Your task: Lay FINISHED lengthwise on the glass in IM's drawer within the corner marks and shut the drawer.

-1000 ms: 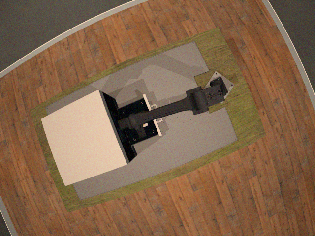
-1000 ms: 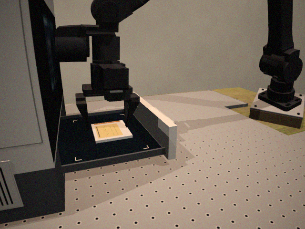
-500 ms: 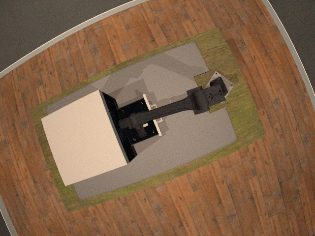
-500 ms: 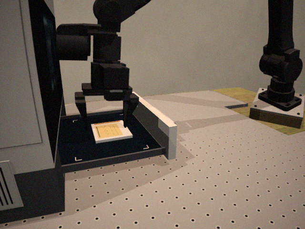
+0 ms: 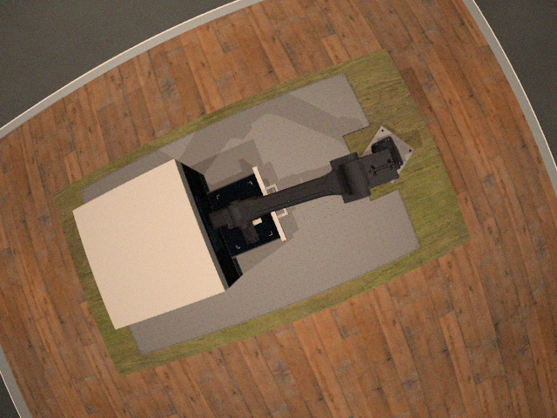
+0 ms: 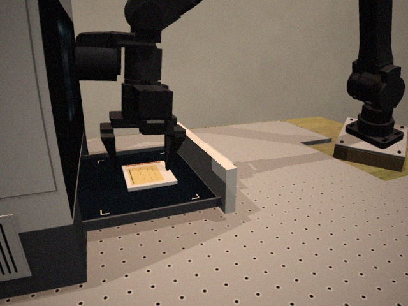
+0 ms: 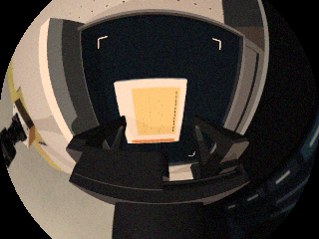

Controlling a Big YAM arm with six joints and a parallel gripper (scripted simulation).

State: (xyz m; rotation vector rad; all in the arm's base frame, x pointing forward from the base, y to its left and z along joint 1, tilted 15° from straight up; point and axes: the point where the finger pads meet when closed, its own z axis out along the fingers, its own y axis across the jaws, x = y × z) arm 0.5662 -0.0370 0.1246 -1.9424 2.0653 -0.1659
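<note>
FINISHED: white gel cassette, yellow gel panel, dark bands, orange strip along one edge; flat on drawer glass, low between open jaws. IM: pale, boxy gel imager, upright beside jaws; drawer open beneath them.

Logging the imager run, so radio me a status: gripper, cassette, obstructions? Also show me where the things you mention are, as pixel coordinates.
Gripper [image 6: 142, 169] [image 7: 159, 119] open, astride cassette. Cassette [image 6: 146, 174] [image 7: 155, 111] flat on drawer glass [image 6: 164, 197] [image 7: 157, 47]. Open fingers over the drawer block shutting.
</note>
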